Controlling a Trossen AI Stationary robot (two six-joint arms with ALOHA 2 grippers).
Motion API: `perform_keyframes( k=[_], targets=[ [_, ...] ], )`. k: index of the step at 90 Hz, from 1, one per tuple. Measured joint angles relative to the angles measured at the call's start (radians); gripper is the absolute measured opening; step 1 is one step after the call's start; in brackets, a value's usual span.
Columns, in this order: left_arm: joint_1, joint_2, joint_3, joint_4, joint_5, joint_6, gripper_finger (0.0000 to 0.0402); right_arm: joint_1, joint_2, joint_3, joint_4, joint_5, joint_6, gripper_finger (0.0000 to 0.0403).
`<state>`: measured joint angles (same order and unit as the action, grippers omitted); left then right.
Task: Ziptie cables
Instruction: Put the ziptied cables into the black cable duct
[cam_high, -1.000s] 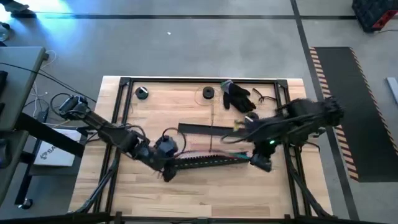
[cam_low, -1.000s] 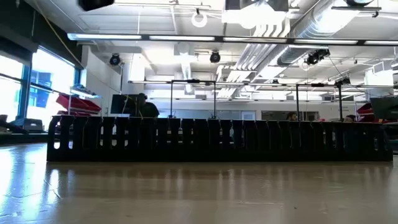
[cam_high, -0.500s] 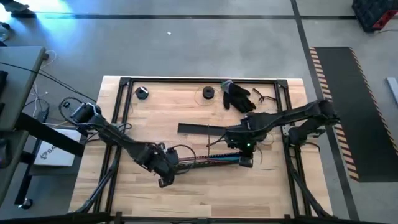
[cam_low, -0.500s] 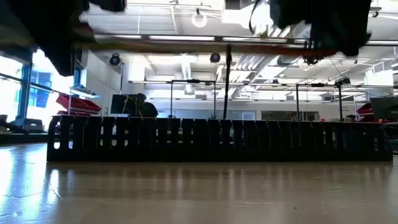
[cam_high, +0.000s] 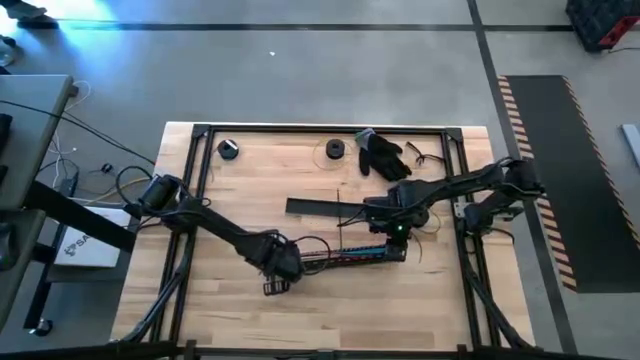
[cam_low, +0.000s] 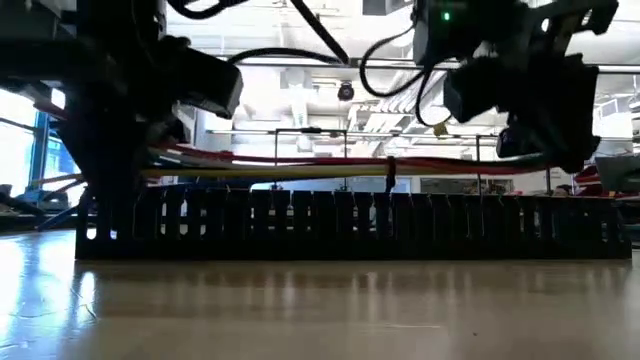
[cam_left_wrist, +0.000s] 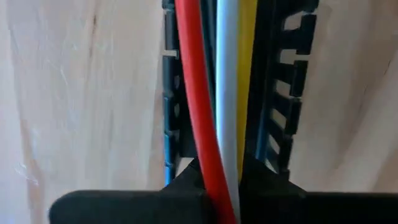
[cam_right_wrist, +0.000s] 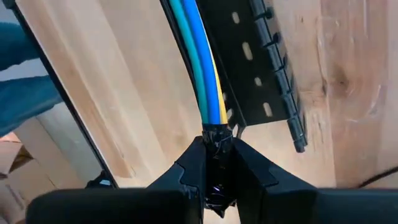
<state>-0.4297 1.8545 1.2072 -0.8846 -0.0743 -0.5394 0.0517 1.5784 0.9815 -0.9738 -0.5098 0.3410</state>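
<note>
Red, white and yellow cables (cam_low: 330, 165) stretch taut above the black duct (cam_low: 350, 225) in our low view, with the ziptie (cam_low: 390, 176) dangling mid-span. From above we see only the left gripper (cam_high: 285, 264) and right gripper (cam_high: 393, 240) pinching the bundle's opposite ends. Our right wrist view adds blue strands clamped between the fingers (cam_right_wrist: 193, 171).

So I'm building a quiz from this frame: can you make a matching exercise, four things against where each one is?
Things:
1. cables
2. black duct
3. black glove
4. ziptie

Places:
A. at the table's far edge
B. stretched between the left gripper and right gripper
C. wrapped around the bundle
D. lying on the table under the cables

Pairs: 1-B, 2-D, 3-A, 4-C
</note>
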Motion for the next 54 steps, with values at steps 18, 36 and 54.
perform_keyframes(
  k=[18,36,54],
  targets=[
    [-0.001,0.000,0.000,-0.009,-0.032,0.055,0.0000,-0.002,0.000,-0.039,0.045,0.002,0.025,0.0031],
    [-0.002,0.000,-0.001,-0.043,-0.059,0.054,0.0000,-0.002,0.000,-0.069,0.118,0.011,0.074,0.0031],
    [-0.002,0.000,-0.001,-0.084,-0.067,0.050,0.0001,-0.002,0.000,-0.081,0.146,0.010,0.080,0.0031]
  ],
)
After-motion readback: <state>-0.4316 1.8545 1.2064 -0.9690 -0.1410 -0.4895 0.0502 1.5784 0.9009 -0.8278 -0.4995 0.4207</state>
